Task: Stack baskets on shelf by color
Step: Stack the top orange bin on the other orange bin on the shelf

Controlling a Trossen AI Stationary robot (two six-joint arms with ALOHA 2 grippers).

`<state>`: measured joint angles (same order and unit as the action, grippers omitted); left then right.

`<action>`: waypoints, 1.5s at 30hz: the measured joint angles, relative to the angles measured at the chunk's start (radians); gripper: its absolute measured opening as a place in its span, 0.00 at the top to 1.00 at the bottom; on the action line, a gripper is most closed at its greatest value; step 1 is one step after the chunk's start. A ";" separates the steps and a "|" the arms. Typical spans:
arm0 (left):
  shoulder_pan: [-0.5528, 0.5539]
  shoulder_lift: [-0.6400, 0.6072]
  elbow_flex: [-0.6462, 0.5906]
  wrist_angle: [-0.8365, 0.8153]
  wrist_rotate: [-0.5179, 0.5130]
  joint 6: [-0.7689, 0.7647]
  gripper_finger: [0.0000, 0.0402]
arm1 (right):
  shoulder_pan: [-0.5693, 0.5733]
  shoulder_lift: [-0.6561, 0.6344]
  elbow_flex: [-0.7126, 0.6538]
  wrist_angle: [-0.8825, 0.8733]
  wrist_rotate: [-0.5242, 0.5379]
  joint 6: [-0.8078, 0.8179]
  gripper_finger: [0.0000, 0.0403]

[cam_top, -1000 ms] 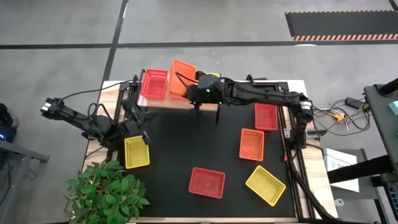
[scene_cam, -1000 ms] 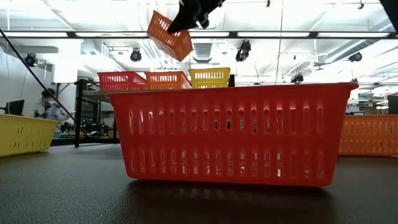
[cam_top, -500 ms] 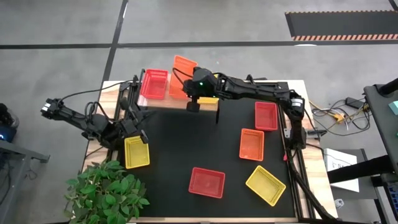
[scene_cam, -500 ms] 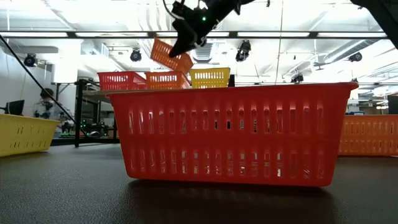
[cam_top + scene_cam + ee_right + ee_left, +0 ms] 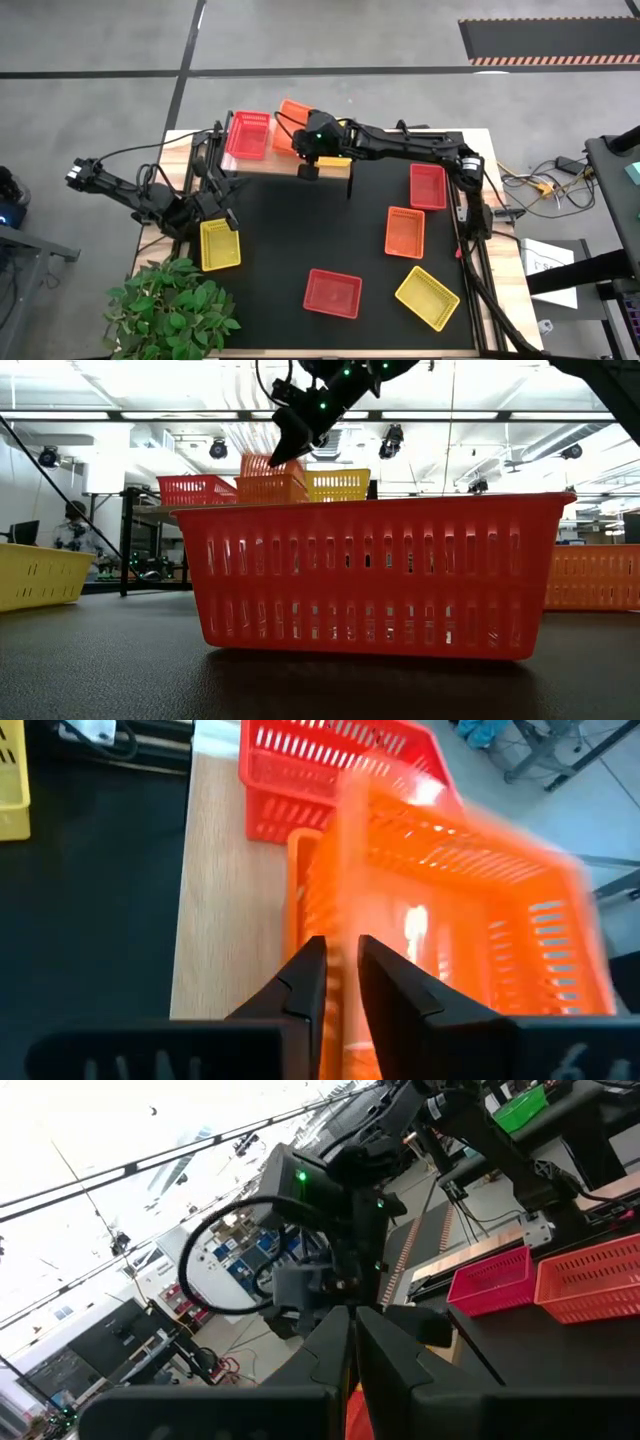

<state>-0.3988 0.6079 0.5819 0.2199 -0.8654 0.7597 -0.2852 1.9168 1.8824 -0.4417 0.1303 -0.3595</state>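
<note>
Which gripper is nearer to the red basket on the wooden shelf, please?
The right. The right gripper is over the shelf, shut on the orange basket beside the red basket. The left gripper sits off the shelf by a yellow basket.

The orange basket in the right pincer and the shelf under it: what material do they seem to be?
Orange basket: apparently glossy molded plastic, judging by its slotted walls. Shelf: looks like pale matte wood, with faint grain showing. The right pincer grips the basket's wall.
</note>
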 joint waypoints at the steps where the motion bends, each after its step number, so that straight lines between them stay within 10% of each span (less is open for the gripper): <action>1: 0.000 0.000 0.000 0.000 0.000 0.000 0.98 | 0.000 0.005 0.000 0.000 0.000 -0.001 0.85; 11: 0.000 0.000 0.000 0.000 0.000 0.007 0.98 | -0.002 -0.003 -0.001 0.016 0.001 -0.008 0.73; 25: 0.000 0.000 0.000 0.000 0.000 0.015 0.98 | -0.057 0.070 -0.001 0.125 -0.024 -0.022 0.97; 45: 0.000 0.000 0.000 -0.001 0.000 0.016 0.98 | -0.035 0.036 0.016 0.037 -0.112 -0.093 0.98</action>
<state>-0.3988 0.6079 0.5819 0.2192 -0.8654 0.7753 -0.3204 1.9530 1.8984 -0.4046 0.0180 -0.4529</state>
